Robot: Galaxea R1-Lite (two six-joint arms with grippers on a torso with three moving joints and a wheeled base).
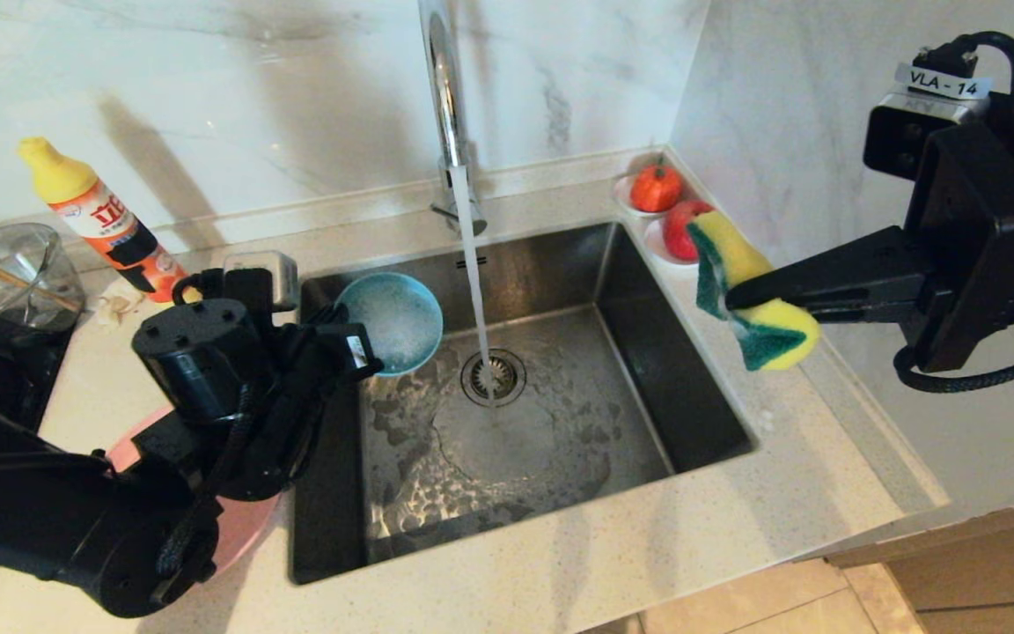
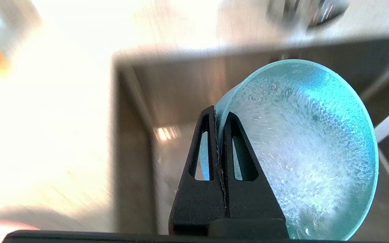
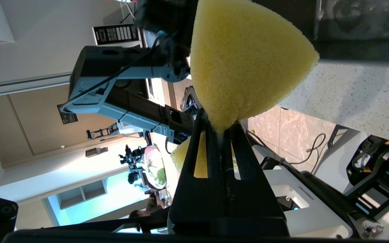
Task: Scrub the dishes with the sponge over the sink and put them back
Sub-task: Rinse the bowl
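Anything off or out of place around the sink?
Nothing damaged or spilled. The chrome tap runs into the steel sink while the teal-blue round bowl, still foamy, is tilted beside the stream in the left claw.

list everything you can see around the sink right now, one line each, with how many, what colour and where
teal-blue round bowl: one, soapy inside, held tilted over the sink's left side
yellow and green sponge: one, held above the right counter
brushed-steel sink: one, grey, centre, wet
chrome tap: one, silver, behind the sink, water running
pink round plate: one, left counter, mostly hidden by the arm
detergent bottle: one, yellow-capped, orange and white, back left
clear glass bowl: one, far left
red fruits: two, on small dishes, back right corner
left gripper: black, shut on the bowl's rim
right gripper: black, shut on the sponge
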